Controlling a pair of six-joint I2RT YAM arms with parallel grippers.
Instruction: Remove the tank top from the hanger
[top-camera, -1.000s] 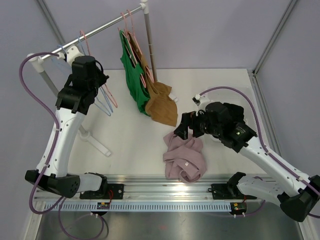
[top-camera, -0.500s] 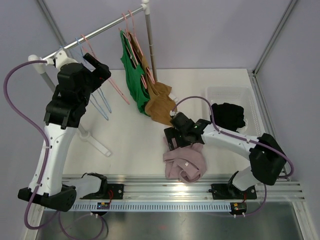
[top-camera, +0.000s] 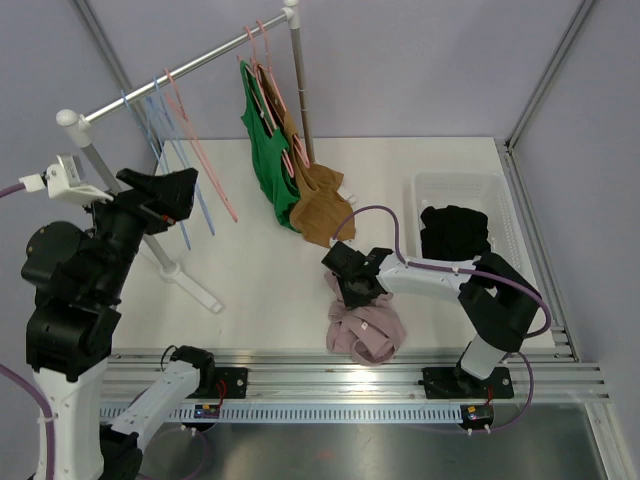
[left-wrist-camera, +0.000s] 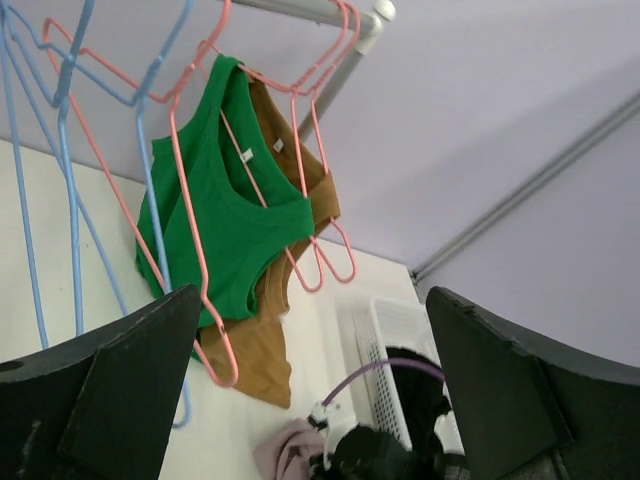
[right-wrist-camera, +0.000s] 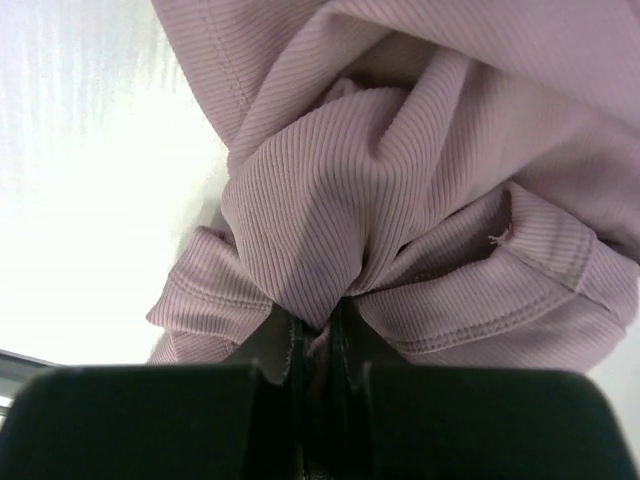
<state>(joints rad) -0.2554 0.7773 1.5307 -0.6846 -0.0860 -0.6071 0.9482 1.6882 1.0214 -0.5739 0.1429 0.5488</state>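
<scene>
Top external, rail (top-camera: 180, 68): runs from the left edge up to the upper centre of the frame; it carries the empty hangers (top-camera: 200, 150), then a green tank top (top-camera: 265, 150) and a brown tank top (top-camera: 320, 212), both hung
Top external, pink tank top (top-camera: 368, 330): off any hanger, bunched on the table (top-camera: 250, 270) at lower centre
Top external, right gripper (top-camera: 352, 290): down on the upper edge of the pink tank top, jaws together on the cloth
Top external, left gripper (top-camera: 160, 188): at mid-left below the empty hangers, jaws apart, holding nothing
Top external, basket (top-camera: 440, 180): right of centre, holds a black garment (top-camera: 455, 230)
Left wrist, left gripper (left-wrist-camera: 312, 300): both fingers (left-wrist-camera: 130, 390) frame the lower corners, spread wide, nothing between them
Left wrist, garments: green tank top (left-wrist-camera: 225, 220) and brown tank top (left-wrist-camera: 255, 365) hang at centre; the pink tank top (left-wrist-camera: 285, 450) shows at the bottom edge
Right wrist, right gripper (right-wrist-camera: 318, 335): jaws pinched on a ribbed fold of the pink tank top (right-wrist-camera: 400, 200)
Step in hand: judged to be clearing away the removed garment, with the hanger part done for this item
Next move: probably lift the pinched fold clear of the table and carry it right toward the basket; the grip holds a small fold only, so a steady lift is advised
</scene>
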